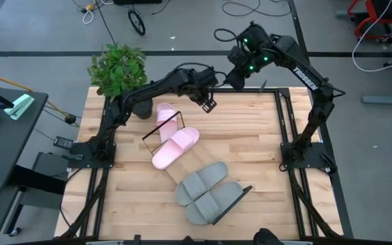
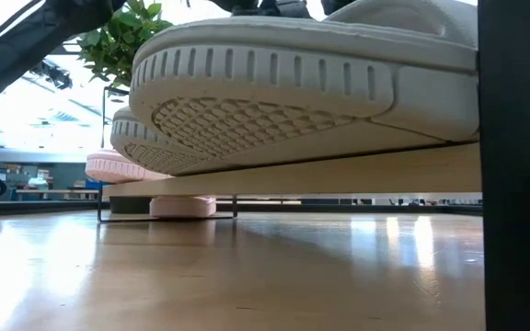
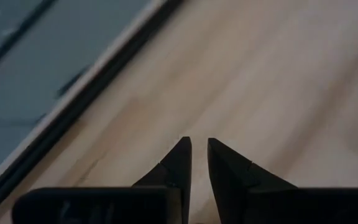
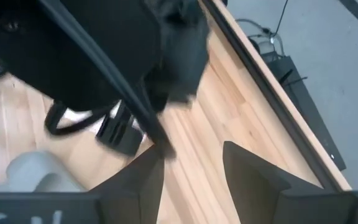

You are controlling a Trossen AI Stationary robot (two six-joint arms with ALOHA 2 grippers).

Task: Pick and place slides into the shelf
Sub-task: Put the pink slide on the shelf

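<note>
The shelf (image 1: pixel 182 170) lies slantwise on the table, with wire frames at both ends. Two grey slides (image 1: pixel 203 182) (image 1: pixel 218 201) lie side by side on its near part; in the low view one grey slide's sole (image 2: pixel 293 101) rests on the shelf board (image 2: pixel 357 165). One pink slide (image 1: pixel 175 147) lies on the far part. The other pink slide (image 1: pixel 165 117) sits at the far wire frame (image 1: pixel 162 129). My left gripper (image 1: pixel 209 105) (image 3: pixel 198 144) hangs over the table's far part, fingers a narrow gap apart, nothing between them. My right gripper (image 1: pixel 245 67) (image 4: pixel 191 163) waits open above the far edge.
A potted plant (image 1: pixel 118 68) stands at the far left corner, beside the left arm. The table right of the shelf is bare wood. A dark frame post (image 2: pixel 513 165) rises close to the low camera. The left arm (image 4: pixel 104 50) crosses the right wrist view.
</note>
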